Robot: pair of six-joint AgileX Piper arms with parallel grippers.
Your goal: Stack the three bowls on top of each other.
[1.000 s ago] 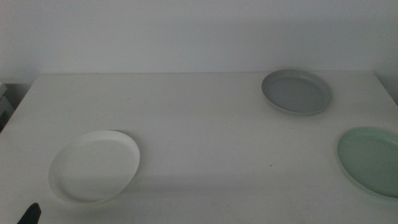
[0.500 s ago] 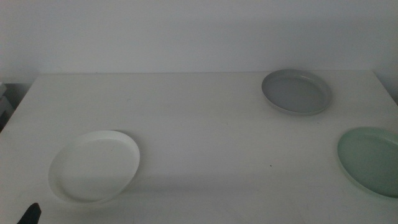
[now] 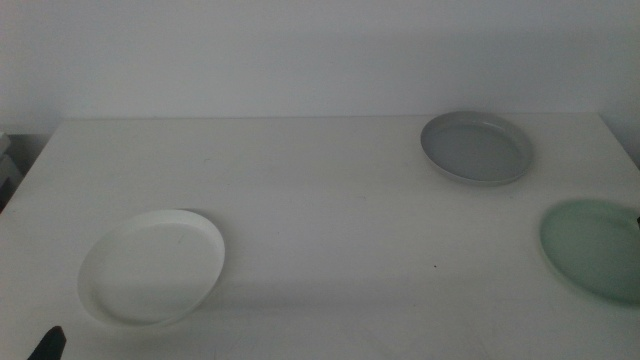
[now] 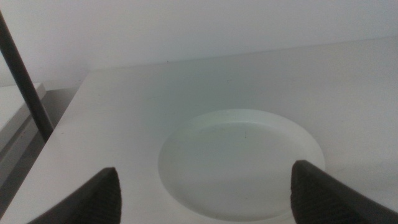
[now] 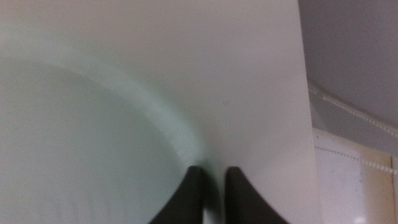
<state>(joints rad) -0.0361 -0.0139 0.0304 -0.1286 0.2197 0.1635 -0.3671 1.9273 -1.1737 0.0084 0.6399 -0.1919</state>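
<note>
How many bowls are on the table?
3. The white bowl sits near the front left, the grey bowl at the back right, and the mint green bowl at the right edge. None looks hidden.

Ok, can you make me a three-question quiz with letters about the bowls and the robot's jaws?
1. Where is the grey bowl?
A. far right part of the table
B. near left corner
C. on the white bowl

2. How many bowls are there?
A. two
B. three
C. four

3. What is the right gripper doing?
A. waiting wide open
B. pinching the green bowl's rim
C. holding a spoon

Answers:
1 A: it sits far back, right of centre.
2 B: grey, white bowl and green bowl, each apart.
3 B: its jaws close on the pale green rim.
</note>
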